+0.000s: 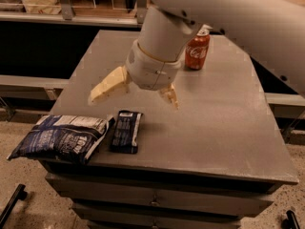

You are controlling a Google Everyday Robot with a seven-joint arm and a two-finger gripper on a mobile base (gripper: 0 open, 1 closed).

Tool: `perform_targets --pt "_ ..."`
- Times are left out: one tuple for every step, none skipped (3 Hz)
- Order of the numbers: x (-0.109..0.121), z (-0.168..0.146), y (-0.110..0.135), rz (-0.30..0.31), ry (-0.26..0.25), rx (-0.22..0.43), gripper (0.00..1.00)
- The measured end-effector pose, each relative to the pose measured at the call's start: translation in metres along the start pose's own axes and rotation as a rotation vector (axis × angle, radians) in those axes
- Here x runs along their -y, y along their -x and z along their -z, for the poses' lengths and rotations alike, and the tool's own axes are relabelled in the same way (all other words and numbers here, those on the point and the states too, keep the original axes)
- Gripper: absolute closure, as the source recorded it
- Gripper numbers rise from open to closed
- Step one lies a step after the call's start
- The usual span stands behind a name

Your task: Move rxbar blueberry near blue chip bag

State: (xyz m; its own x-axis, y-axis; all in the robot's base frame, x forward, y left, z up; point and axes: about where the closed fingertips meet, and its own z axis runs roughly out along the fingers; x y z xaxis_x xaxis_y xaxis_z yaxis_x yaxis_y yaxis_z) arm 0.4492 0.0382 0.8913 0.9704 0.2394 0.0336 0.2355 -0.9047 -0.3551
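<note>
**A:** Where does the rxbar blueberry (126,131) lie?

**B:** Flat on the table (214,123), close to the front edge and toward the left corner as the camera sees it. Its broad face is up, with pale print too small to read.

**A:** Which way does it point?

**B:** Its long axis runs from the front edge toward the back of the table. The far end leans slightly toward the right of the view. One short end faces the front edge and the other faces the tool.

**A:** And the blue chip bag (62,137)?

**B:** It is just beside the bar, on the view's left, and its own long axis lies crosswise to the bar's. Its left part hangs past the table's edge. Its right end comes up to the bar's far corner, but I cannot tell whether the two touch.

**A:** What about the tool (134,102)?

**B:** It hangs above the table just behind the bar and apart from it. Its two pale fingers (108,86) are spread wide, one toward the bag's side and one toward the right, with nothing between them. The white arm (162,37) comes down to it from the upper right.

**A:** Anything else on the table?

**B:** A red soda can (197,49) stands upright near the back, well apart from the bar and the bag.
</note>
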Motion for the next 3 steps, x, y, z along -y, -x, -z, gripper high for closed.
perform_targets --pt "-0.025 0.042 -0.016 -0.106 0.053 -0.057 0.0" --pt "-0.05 0.083 -0.022 -0.176 0.057 -0.143 0.0" --pt "-0.09 0.14 0.004 -0.205 -0.024 -0.314 0.0"
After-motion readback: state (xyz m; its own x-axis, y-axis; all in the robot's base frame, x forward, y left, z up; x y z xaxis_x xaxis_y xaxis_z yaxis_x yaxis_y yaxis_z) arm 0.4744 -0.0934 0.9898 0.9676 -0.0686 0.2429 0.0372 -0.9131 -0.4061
